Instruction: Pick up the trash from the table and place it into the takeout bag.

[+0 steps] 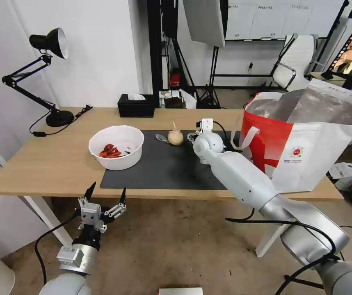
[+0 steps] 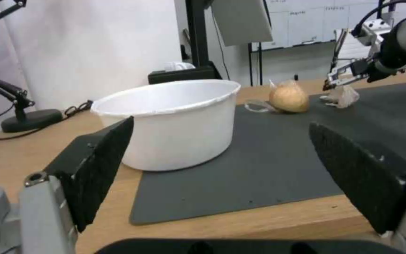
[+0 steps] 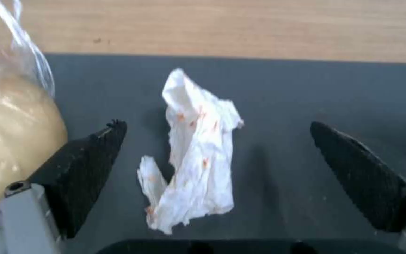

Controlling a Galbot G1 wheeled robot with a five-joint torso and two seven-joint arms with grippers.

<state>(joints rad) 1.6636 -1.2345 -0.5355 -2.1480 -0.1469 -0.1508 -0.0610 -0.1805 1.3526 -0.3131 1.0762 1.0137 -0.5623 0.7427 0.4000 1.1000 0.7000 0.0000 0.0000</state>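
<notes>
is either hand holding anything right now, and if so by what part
Nothing is held. The right hand is open above the crumpled napkin; the left hand is open, off the table's near edge.

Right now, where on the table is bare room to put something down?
Free: the mat near edge, between bowl and takeout bag; the wood between lamp and bowl. Crowded: the mat's far edge, where the open right claw hangs over the napkin beside the beige lump.
</notes>
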